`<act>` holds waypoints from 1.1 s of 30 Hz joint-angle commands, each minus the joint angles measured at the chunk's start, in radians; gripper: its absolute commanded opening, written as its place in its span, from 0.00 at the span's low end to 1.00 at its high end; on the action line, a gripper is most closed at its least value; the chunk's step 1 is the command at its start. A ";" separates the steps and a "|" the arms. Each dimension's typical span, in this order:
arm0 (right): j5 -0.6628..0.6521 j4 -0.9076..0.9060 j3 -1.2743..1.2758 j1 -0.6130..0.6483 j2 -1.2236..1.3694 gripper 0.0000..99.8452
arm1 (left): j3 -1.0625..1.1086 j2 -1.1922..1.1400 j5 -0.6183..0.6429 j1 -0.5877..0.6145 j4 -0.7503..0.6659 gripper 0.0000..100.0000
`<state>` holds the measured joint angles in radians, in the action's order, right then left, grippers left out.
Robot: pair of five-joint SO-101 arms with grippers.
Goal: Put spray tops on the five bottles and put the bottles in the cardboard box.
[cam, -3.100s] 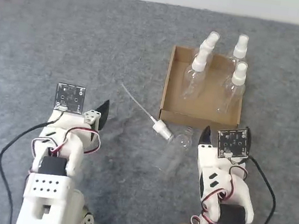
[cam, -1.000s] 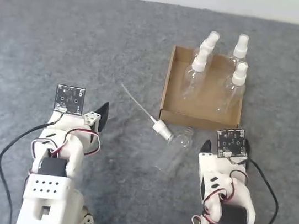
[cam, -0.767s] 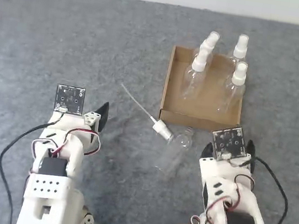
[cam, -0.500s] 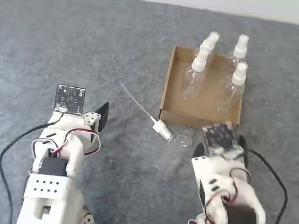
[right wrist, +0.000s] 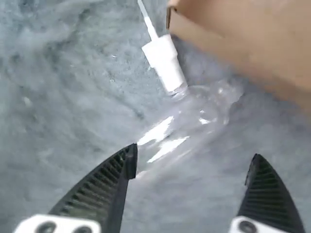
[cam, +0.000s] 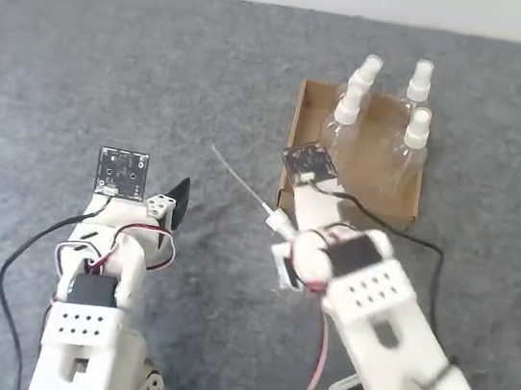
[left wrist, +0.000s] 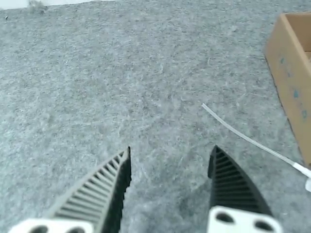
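Grey carpet [cam: 115,58], one clear bottle [right wrist: 194,116] outside the cardboard box [cam: 292,141].
From above, four capped bottles [cam: 341,138] stand inside it. My left claw [left wrist: 170,155] is spread apart over bare carpet. My right claw [right wrist: 192,153] is spread apart over the lying bottle, a spray top [right wrist: 163,60] at its neck.

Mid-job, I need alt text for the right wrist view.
The right tool, open, hangs over a clear bottle lying on grey felt. A loose white spray top lies by its mouth, near the cardboard box.
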<state>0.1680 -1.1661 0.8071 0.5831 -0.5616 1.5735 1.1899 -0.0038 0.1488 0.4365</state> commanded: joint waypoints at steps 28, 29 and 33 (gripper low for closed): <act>0.192 0.084 -0.029 -0.012 0.325 0.09 | -0.008 0.017 0.008 -0.005 -0.026 0.24; 0.161 0.084 -0.029 -0.010 0.325 0.07 | -0.008 0.017 0.008 -0.005 -0.026 0.24; 0.015 0.082 -0.034 -0.005 0.323 0.04 | -0.008 0.017 0.008 -0.005 -0.026 0.24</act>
<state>0.3000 -1.0894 0.7841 0.5861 -0.2286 1.5735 1.1899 -0.0038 0.1488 0.4365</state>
